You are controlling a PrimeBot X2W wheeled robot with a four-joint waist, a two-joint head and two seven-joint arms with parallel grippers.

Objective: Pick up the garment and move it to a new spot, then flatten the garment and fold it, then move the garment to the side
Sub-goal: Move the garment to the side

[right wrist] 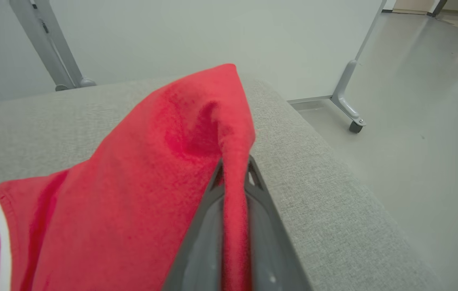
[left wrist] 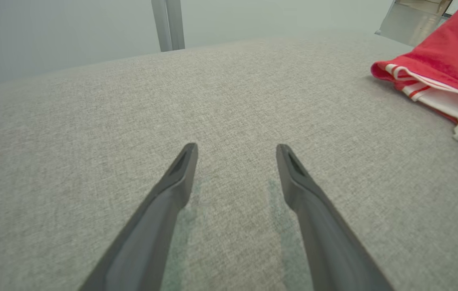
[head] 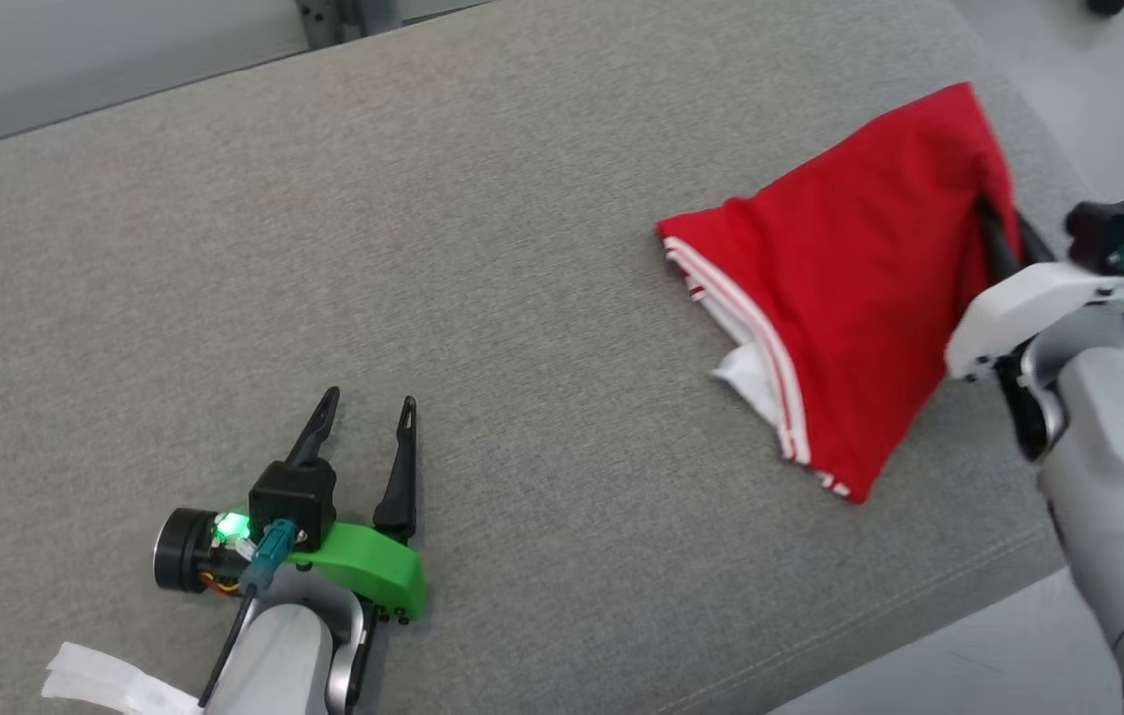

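Note:
A red garment [head: 860,288] with white stripes along its hem lies folded at the right end of the grey fabric surface [head: 483,258]. One corner of it is lifted and pinched by my right gripper [head: 994,223], whose fingers [right wrist: 253,190] are shut on the red cloth [right wrist: 156,182]. My left gripper [head: 366,415] rests open low over the surface at the lower left, far from the garment, nothing between its fingers [left wrist: 180,169]. The garment's striped edge [left wrist: 427,81] shows at the right of the left wrist view.
The surface's right edge [head: 1029,586] runs close under my right arm, with pale floor [right wrist: 427,113] beyond it. A wheeled metal stand leg [right wrist: 348,105] sits on that floor. White tape [head: 95,680] hangs by my left forearm.

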